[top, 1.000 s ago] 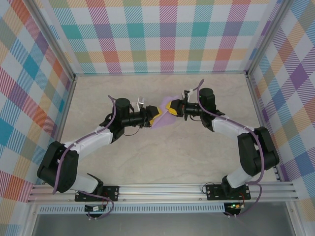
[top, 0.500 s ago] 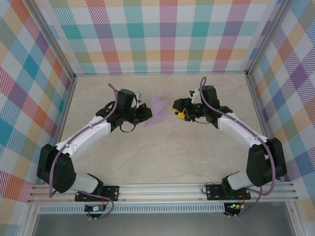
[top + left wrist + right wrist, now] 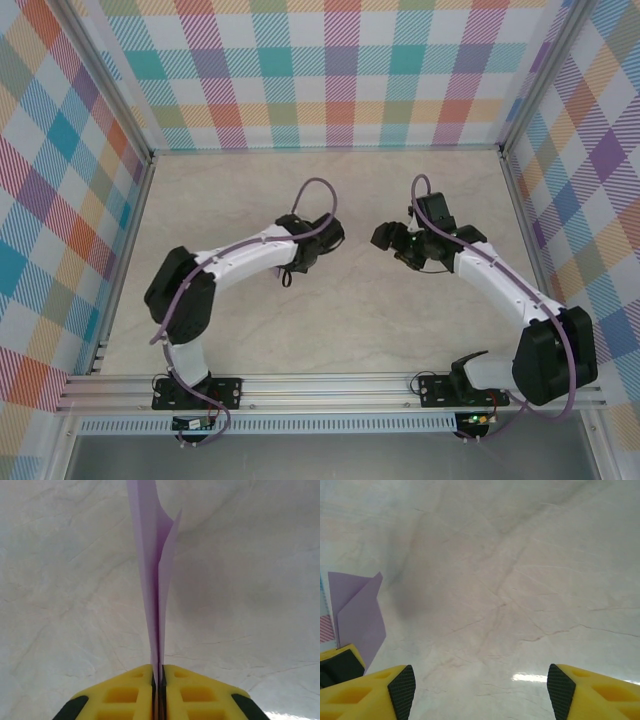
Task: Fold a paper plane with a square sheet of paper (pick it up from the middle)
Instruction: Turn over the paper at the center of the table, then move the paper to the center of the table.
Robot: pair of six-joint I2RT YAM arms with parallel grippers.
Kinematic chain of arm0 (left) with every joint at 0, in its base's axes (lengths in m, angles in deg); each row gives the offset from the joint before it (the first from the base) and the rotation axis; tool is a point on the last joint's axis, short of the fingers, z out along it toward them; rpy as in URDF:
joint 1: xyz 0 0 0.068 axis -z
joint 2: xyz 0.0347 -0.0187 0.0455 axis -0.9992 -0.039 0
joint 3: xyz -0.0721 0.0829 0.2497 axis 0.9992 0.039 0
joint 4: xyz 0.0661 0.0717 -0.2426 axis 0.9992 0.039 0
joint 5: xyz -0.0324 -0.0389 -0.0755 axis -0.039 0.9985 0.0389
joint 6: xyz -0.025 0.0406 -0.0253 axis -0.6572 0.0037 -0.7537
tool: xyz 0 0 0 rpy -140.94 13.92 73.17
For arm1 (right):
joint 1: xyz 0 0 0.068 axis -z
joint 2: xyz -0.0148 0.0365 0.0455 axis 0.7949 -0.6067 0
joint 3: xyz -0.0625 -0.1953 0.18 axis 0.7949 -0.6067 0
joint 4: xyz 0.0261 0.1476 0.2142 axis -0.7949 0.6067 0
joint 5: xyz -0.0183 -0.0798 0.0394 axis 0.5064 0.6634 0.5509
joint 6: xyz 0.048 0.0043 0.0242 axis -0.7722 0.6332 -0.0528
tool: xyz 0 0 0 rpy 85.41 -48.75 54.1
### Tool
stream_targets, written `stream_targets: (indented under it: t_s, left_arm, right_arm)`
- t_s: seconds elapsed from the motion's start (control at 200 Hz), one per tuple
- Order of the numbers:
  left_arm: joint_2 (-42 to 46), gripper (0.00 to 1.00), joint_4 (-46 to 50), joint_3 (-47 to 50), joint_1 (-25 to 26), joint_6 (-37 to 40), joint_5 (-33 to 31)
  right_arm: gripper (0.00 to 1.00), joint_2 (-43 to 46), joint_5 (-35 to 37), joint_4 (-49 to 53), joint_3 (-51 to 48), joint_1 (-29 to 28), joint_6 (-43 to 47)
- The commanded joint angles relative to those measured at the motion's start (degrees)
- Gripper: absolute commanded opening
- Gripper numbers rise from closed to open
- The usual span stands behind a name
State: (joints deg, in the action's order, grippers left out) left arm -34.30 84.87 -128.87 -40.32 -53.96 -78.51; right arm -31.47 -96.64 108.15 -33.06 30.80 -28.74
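The square sheet of paper (image 3: 154, 575) is lavender and folded double. It stands edge-on in the left wrist view, running up from the yellow fingers. My left gripper (image 3: 158, 672) is shut on its lower edge, above the pale table. In the top view the left gripper (image 3: 320, 240) hangs near the table's middle, its wrist covering the paper. My right gripper (image 3: 481, 690) is open with bare table between its fingers. The folded paper (image 3: 357, 612) shows at the left of the right wrist view, apart from those fingers. The right gripper (image 3: 388, 240) faces the left one across a small gap.
The pale marble-patterned table (image 3: 330, 330) is boxed in by checked walls (image 3: 330, 70) at the back and both sides. An aluminium rail (image 3: 330, 390) with both arm bases runs along the near edge.
The right gripper let go of the paper, opened and drew back to the right. The left arm closed on the paper and swung in over the table's middle, covering it from above.
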Motion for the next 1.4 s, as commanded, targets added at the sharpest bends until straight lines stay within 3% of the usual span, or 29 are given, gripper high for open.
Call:
stream_targets:
  t_s: [0.0,0.085,0.21,0.385,0.56,0.86,0.96,1.1,1.395]
  left_arm:
    - [-0.96,0.17,-0.05,-0.86,1.96,-1.61,0.13]
    - [-0.1,0.34,-5.69,0.41,2.0,-1.23,9.58]
    - [3.24,0.75,-10.94,1.27,0.83,-1.05,20.24]
    - [11.39,0.99,-18.44,6.34,-3.95,-1.55,31.06]
    - [19.29,1.0,-23.72,14.62,-12.14,-5.22,37.39]
    - [25.88,1.0,-24.99,25.34,-22.0,-12.38,36.42]
    - [27.36,1.0,-25.69,27.68,-23.79,-13.57,37.06]
    - [29.12,1.0,-25.8,29.69,-25.93,-14.12,37.47]
    - [29.49,1.0,-27.6,32.16,-28.09,-13.17,41.58]
  right_arm:
    - [0.73,2.75,3.89,2.71,-1.4,0.05,0.22]
    - [0.73,3.17,4.51,3.41,-1.59,0.05,0.49]
    - [0.74,3.31,3.01,1.48,-2.78,0.05,1.12]
    - [0.75,0.92,-1.42,-3.52,-3.51,-1.14,1.54]
    - [0.73,-3.45,-0.04,-5.79,-1.25,-7.43,1.38]
    - [0.68,-19.66,15.24,0.92,14.13,-26.62,8.48]
    - [0.62,-26.21,17.85,3.72,20.7,-30.77,11.61]
    - [0.46,-33.38,14.93,3.43,26.01,-32.29,12.62]
    - [0.41,-39.95,17.2,3.44,28.91,-31.87,12.78]
